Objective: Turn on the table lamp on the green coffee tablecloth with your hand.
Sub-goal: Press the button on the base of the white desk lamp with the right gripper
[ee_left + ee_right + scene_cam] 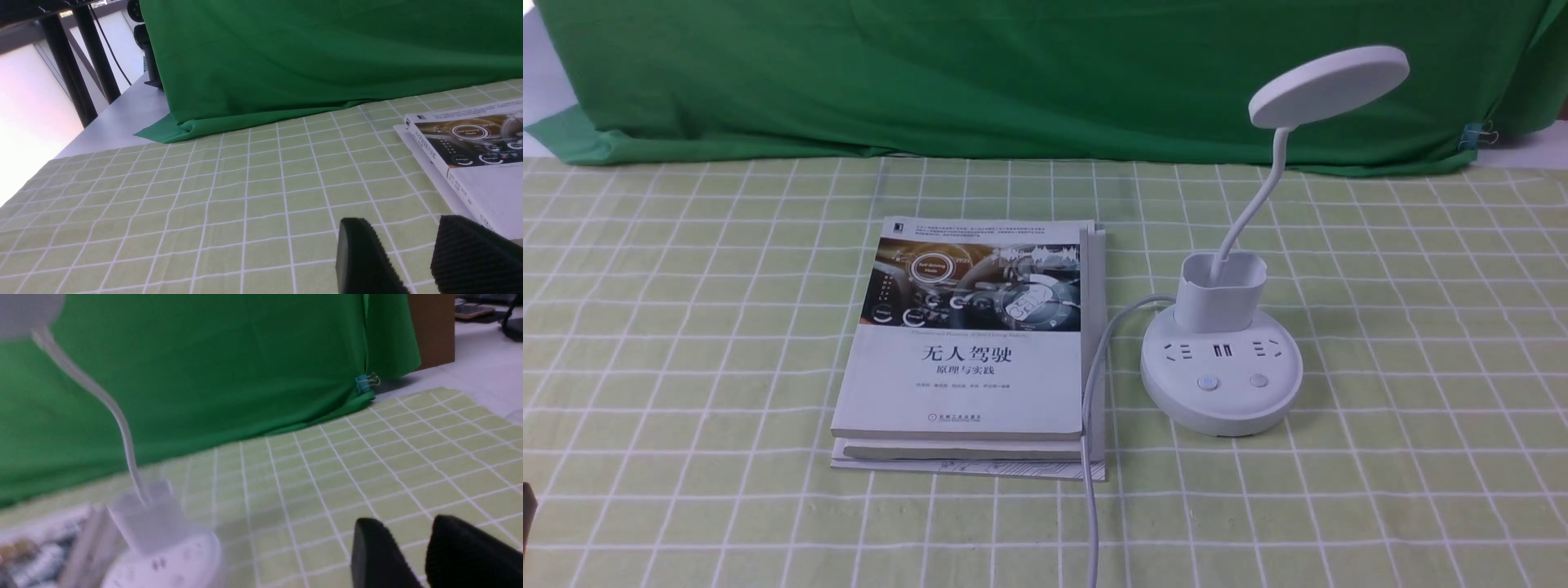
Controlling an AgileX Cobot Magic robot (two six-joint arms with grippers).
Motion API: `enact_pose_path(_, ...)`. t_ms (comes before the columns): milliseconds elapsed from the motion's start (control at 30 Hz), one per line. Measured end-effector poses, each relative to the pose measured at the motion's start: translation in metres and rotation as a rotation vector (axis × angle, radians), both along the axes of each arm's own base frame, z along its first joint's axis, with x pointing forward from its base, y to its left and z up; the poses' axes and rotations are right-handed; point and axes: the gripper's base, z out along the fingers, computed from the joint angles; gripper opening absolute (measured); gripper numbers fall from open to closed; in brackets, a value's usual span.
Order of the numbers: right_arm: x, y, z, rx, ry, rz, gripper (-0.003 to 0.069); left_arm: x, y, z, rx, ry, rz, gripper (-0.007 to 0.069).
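While the lamp (1221, 416) is standing on the cloth (768, 523), right of the books (964, 392), the left claw (398, 220) and right claw (404, 520) are both hovering, fingers apart, holding nothing.

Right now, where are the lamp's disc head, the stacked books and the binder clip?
Disc head (1331, 86): front view, on its pale underside.
Stacked books (964, 380): front view, on the top cover's white part.
Binder clip (362, 384): right wrist view, on its blue body.
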Motion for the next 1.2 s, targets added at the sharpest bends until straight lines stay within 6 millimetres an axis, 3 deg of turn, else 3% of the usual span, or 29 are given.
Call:
enact_pose_path(167, 0.0, -0.001, 0.007, 0.263, -0.088, -0.002, 0.0244, 0.0, 0.0, 0.0, 0.0, 0.0, 0.0, 0.0242)
enact_pose_path(333, 0.0, -0.001, 0.01, 0.302, -0.121, -0.001, 0.0221, 0.0, 0.0, 0.0, 0.0, 0.0, 0.0, 0.0242)
enact_pose_path(500, 0.0, 0.001, 0.012, 0.263, -0.039, 0.015, 0.0119, 0.0, 0.0, 0.0, 0.0, 0.0, 0.0, 0.0242)
enact_pose_path(567, 0.003, 0.004, 0.033, 0.169, 0.059, 0.062, 0.0066, 0.0, 0.0, 0.0, 0.0, 0.0, 0.0, 0.0242)
enact_pose_path(700, 0.017, 0.014, 0.075, -0.023, 0.321, 0.189, 0.0048, 0.0, 0.0, 0.0, 0.0, 0.0, 0.0, 0.0242)
enact_pose_path(867, 0.058, 0.027, 0.092, -0.219, 0.736, 0.352, 0.0048, 0.0, 0.0, 0.0, 0.0, 0.0, 0.0, 0.0242)
enact_pose_path(900, 0.06, 0.028, 0.092, -0.219, 0.75, 0.355, 0.0048, 0.0, 0.0, 0.0, 0.0, 0.0, 0.0, 0.0242)
enact_pose_path(933, 0.076, 0.031, 0.093, -0.265, 0.836, 0.393, 0.0048, 0.0, 0.0, 0.0, 0.0, 0.0, 0.0, 0.0242)
enact_pose_path(1200, 0.155, 0.047, 0.069, -0.332, 1.055, 0.498, 0.003, 0.0, 0.0, 0.0, 0.0, 0.0, 0.0, 0.0242)
